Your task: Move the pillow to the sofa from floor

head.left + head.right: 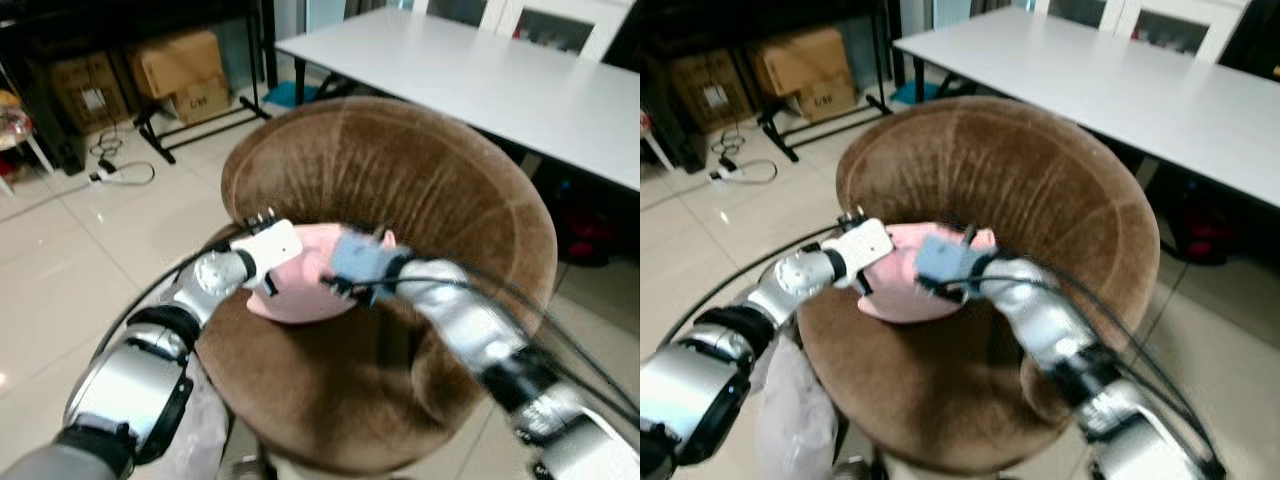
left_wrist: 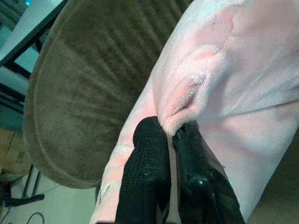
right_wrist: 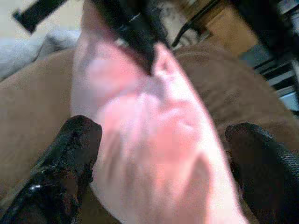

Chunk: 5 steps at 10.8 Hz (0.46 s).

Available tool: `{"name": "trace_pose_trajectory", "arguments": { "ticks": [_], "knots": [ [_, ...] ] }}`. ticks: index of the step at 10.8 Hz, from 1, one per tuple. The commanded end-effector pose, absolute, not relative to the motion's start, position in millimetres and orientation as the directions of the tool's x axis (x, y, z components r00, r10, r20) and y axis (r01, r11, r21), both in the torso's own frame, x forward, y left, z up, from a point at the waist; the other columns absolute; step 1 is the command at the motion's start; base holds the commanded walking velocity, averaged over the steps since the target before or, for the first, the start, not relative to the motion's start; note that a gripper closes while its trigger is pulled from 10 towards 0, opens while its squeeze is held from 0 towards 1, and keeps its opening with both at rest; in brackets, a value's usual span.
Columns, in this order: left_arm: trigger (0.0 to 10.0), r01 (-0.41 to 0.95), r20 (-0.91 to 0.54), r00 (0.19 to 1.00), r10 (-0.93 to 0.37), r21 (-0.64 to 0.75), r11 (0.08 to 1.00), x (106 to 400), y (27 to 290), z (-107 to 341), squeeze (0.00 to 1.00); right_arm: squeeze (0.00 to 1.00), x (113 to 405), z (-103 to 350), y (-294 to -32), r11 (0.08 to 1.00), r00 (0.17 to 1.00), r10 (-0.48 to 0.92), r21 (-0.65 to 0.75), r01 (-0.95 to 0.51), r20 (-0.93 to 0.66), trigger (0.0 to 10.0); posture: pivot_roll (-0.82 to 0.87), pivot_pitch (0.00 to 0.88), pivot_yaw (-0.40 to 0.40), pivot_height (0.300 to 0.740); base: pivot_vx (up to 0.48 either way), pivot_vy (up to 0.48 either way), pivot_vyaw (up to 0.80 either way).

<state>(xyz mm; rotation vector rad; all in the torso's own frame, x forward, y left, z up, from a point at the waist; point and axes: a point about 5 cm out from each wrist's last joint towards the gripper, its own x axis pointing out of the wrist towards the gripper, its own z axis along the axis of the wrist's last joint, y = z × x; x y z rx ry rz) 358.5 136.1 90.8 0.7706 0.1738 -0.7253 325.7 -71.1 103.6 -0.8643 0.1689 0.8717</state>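
A pink plush pillow [image 1: 303, 292] lies on the seat of a round brown velvet sofa chair [image 1: 400, 170], against its curved back. My left gripper [image 1: 270, 284] reaches in from the left and is shut on a fold at the pillow's [image 2: 233, 84] edge, with both black fingertips [image 2: 152, 135] pinched together on the fabric. From the right, my right gripper [image 1: 336, 288] stands open, one finger [image 3: 74, 140] on each side of the pillow [image 3: 149, 121]. The pillow's underside is hidden.
A long white table [image 1: 500, 80] stands close behind the chair on the right. Cardboard boxes [image 1: 180, 65] and a black rack sit at the back left, with cables [image 1: 120, 172] on the pale tiled floor [image 1: 60, 270]. Grey cloth [image 1: 790, 410] hangs beside the chair's left.
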Motion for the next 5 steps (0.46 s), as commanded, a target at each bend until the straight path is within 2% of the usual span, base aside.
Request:
{"name": "trace_pose_trajectory", "arguments": {
  "ticks": [1, 2, 3, 5],
  "knots": [
    [0.0, 0.666, -0.388, 0.734, -0.557, 0.571, 0.48, 356, 133, 90, 0.0, 0.0, 333, 97, -72, 0.33, 0.67, 0.551, -0.608, -0.722, -0.497, 10.0, -0.1, 0.0, 0.001, 0.74, 0.0, 0.0, 0.0],
    [0.0, 0.669, -0.376, 0.729, -0.572, 0.569, 0.478, 355, 132, 91, 0.0, 0.0, 337, 85, -76, 0.322, 0.687, 0.482, -0.619, -0.716, -0.544, 10.0, -0.1, 0.0, 0.001, 0.74, 0.0, 0.0, 0.0],
    [0.0, 0.682, -0.364, 0.711, -0.601, 0.562, 0.467, 352, 131, 89, 0.0, 0.0, 343, 76, -82, 0.339, 0.737, 0.397, -0.659, -0.672, -0.547, 10.0, -0.08, 0.0, -0.007, 0.74, 0.0, 0.0, 0.0],
    [0.0, 0.725, -0.389, 0.665, -0.637, 0.541, 0.426, 342, 130, 79, 0.0, 0.0, 351, 86, -72, 0.43, 0.786, 0.404, -0.661, -0.614, -0.468, 10.0, -0.07, 0.0, -0.013, 0.74, 0.0, 0.0, 0.0]
  ]
}}
